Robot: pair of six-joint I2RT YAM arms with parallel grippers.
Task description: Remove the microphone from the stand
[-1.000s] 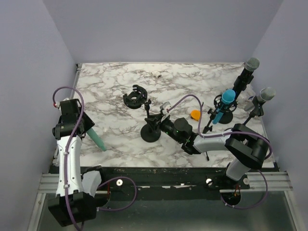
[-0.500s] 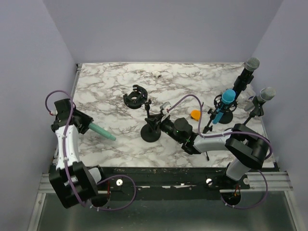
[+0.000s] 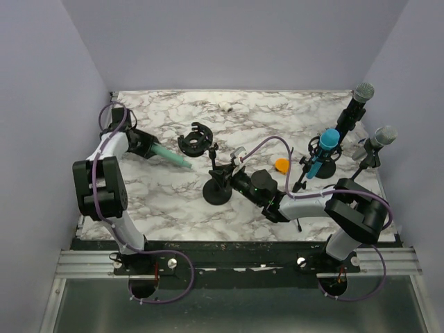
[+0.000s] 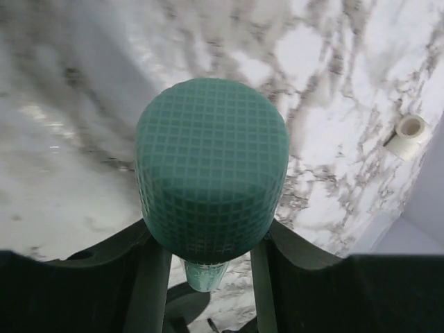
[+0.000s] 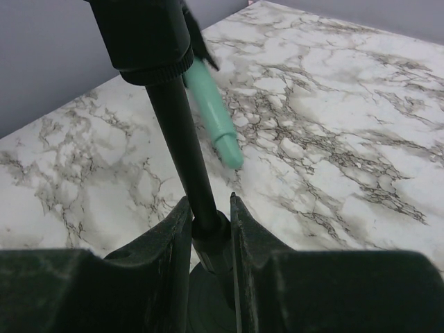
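The green microphone [image 3: 170, 155] is off the stand [image 3: 217, 192]. It hangs over the counter [image 3: 166, 208], at about 10 o'clock from the stand's round foot. My left claw [image 3: 148, 147] pinches it just under its fat round head [image 4: 211, 173]. One claw finger [image 4: 156, 277] sits on each side of it. The thin tail points to 4 o'clock and ends just beside the round black clip [image 3: 194, 139]. I cannot tell if the tail touches the clip.

My right claw [image 3: 234, 175] is pressed tight on the stand's thin black pole [image 5: 177, 132]. It grips partway up, well above the foot, coming in from 4 o'clock.

Past the stand, at 3 o'clock, lies a small orange thing [image 3: 282, 165]. Next to it, a blue microphone [image 3: 326, 147] sits in its own stand. Two grey microphones [image 3: 362, 94] [image 3: 383, 135] stand by the right edge, at about 2 o'clock. A little white roll [image 3: 227, 107] lies far back at 12 o'clock, well apart from all the rest.
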